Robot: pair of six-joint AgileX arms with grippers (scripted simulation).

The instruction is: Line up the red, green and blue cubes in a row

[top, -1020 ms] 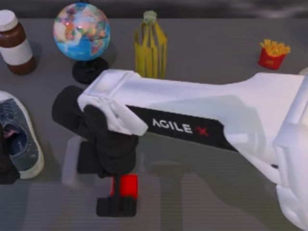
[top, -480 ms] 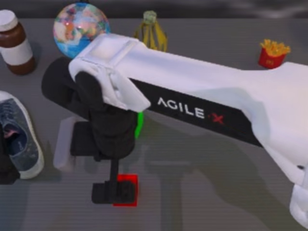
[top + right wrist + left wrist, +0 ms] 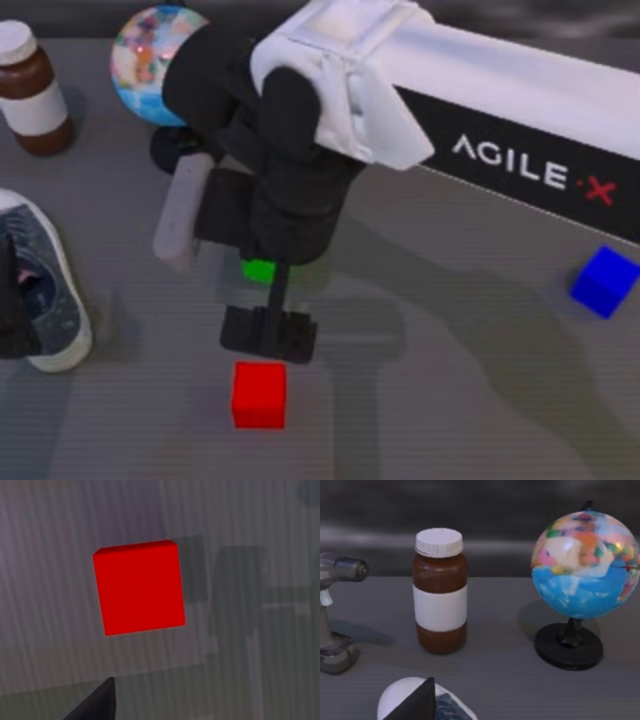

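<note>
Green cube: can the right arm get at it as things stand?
Probably yes. The right claw hangs between the red cube and the green cube, which sits mostly hidden under that arm's wrist; nothing else visibly crowds it.

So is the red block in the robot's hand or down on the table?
Down on the table. The red block sits by itself on the grey table, and the right gripper is beside it, not touching.

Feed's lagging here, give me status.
Right hand empty, above red cube. Red cube alone on table. Green cube half hidden under arm; blue cube far right.
</note>
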